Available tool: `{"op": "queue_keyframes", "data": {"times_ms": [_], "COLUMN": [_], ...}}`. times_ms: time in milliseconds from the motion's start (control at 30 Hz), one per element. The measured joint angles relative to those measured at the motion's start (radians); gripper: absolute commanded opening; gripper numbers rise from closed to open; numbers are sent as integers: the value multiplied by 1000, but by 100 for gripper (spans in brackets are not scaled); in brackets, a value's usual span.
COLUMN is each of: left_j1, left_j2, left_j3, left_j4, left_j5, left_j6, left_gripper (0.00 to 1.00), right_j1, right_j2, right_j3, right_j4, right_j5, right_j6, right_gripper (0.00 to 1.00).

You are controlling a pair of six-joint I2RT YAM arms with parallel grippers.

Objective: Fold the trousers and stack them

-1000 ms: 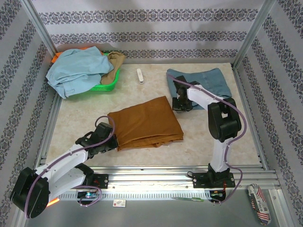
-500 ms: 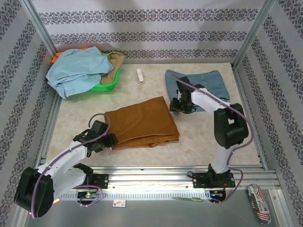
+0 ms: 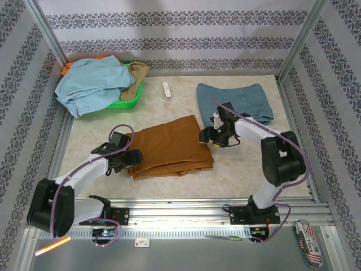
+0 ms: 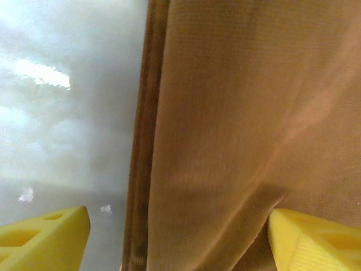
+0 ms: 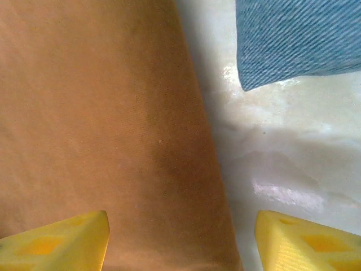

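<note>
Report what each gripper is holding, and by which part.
Nothing is held. The left gripper and the right gripper both stand open over opposite edges of the folded trousers, which lie flat.

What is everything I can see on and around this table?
trousers: one, rust-brown, folded, middle of the table
denim piece: one, faded blue, far right of the table
basket: one, green, far left corner
light-blue garment: one, pale blue, heaped over the basket
tan cloth: one, tan, in the basket beside the light-blue garment
small white object: one, white, far middle of the table; too small to identify
striped roll: one, striped, below the table's near right corner
table: one, pale marbled
left gripper: one, yellow fingertips, open astride the trousers' left edge
right gripper: one, yellow fingertips, open astride the trousers' right edge
</note>
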Motion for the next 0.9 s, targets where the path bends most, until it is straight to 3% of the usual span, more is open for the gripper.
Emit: {"op": "queue_keyframes", "data": {"times_ms": [167,333,433,567,900], "left_j1": [14,33,39,39,35], "left_j2": [34,25,2,-23,-159], "left_j3": [0,-11,-20,-21,109], "left_j4": [49,90,112,117,22], "left_j5": [45,90,119,142,211], "left_j6": [18,37,42,45,44], "left_gripper": [56,19,0,0,0], "right_j1": [20,25,24,23,17], "right_j2": [48,54,23,-70,-272], "right_j3": [-34,-70,-100,-123,-82], "right_j4": [53,105,131,131,61], "right_j5": [-64,-132,-159,-167,-158], "right_j6": [0,14,34,60,91], "right_gripper": [60,37,13,0,0]}}
